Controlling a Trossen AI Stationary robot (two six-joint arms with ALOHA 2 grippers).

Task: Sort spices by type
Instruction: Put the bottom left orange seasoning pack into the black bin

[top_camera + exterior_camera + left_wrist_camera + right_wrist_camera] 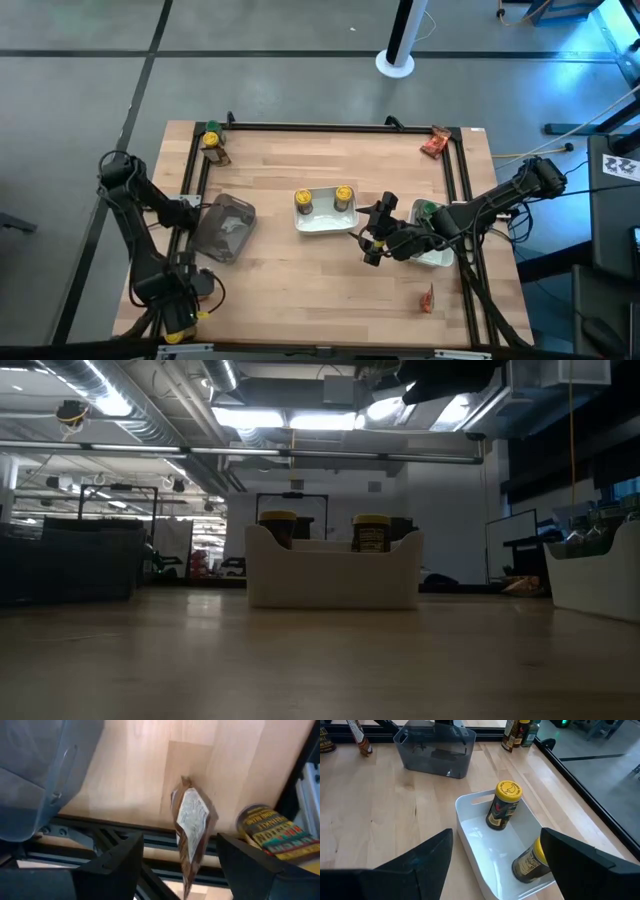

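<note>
1. Nearest the right wrist camera, the right pincer point(497, 865) hangs with its fingers spread wide and nothing between them, just above the near end of the middle white tray point(475, 827).
2. Two yellow-lidded jars stand in that tray: one point(503, 805) upright near its far end, the other point(532, 860) close by the pincer.
3. From above, a second white tray point(440, 258) lies under the right arm at the tabletop's point(300, 290) right edge, with a green-lidded jar point(427, 210) in it.
4. Still unsorted are one red-orange packet point(435, 143) at the far right corner, another point(428, 299) near the front right, and a jar with a packet point(213, 146) at the front left corner.
5. The left pincer point(177, 870) is open and empty by the grey bin point(225, 228), facing that corner packet point(192, 827) and jar point(272, 832).
6. The jars look rigid, light and smooth; a grip across the body below the lid seems safest.
7. The packets look thin, limp and crinkly, so pinching an edge or the middle flat should suit, though they may slide.
</note>
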